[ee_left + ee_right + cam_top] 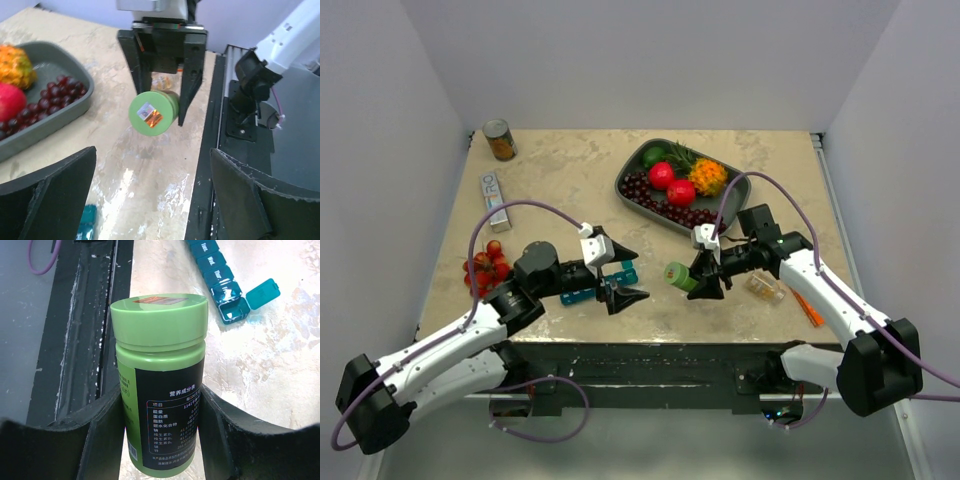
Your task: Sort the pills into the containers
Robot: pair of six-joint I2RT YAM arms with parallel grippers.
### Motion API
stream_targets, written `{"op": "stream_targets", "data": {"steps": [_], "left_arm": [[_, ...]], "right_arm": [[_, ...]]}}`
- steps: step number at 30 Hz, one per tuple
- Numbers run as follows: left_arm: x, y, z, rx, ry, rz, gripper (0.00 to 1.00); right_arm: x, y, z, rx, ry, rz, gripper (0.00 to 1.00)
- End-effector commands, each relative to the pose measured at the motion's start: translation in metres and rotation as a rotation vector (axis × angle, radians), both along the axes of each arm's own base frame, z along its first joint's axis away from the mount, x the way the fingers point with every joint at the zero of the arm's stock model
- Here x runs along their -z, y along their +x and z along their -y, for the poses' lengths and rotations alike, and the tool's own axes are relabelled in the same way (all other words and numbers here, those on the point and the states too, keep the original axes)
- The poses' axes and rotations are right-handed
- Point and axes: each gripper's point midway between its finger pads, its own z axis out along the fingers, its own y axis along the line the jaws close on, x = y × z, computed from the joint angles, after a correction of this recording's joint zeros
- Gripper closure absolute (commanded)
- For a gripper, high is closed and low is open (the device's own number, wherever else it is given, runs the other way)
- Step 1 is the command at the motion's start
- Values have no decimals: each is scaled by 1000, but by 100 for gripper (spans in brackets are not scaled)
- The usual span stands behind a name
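My right gripper (705,280) is shut on a green pill bottle (160,390) with a black label and its lid on, held off the table with the lid pointing left toward my left gripper. The bottle also shows in the top view (678,276) and in the left wrist view (153,112), lid facing the camera. My left gripper (623,272) is open and empty, facing the bottle with a gap between. The teal pill-organizer strip (225,280) lies on the table with its end compartment's lid open; in the top view it (595,288) lies under my left gripper. No loose pills show.
A dark grey tray (630,190) of fruit stands at the back centre. Cherry tomatoes (487,268) lie at the left, a can (499,139) and a small box (495,200) at the back left. A clear container (765,289) and an orange tool (807,308) lie right.
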Motion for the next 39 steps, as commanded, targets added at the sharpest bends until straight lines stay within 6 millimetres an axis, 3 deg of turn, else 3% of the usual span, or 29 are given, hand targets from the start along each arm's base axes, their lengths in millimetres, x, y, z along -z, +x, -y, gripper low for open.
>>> {"op": "stream_targets", "data": {"steps": [1,7,28,39], "left_arm": [[-23,-14,11,145,-98,206,0],[-20,-21,22,206,-118,260,0],[-6,-9,51,230,-10,365,2],[4,13,68,184,70,408,2]], "right_arm": [[-16,-2,-3,-42,54,45,100],[-14,-3,-3,-45,50,44,100],[-14,-4,-3,-57,52,53,100],[-14,-4,-3,-58,56,51,100]]}}
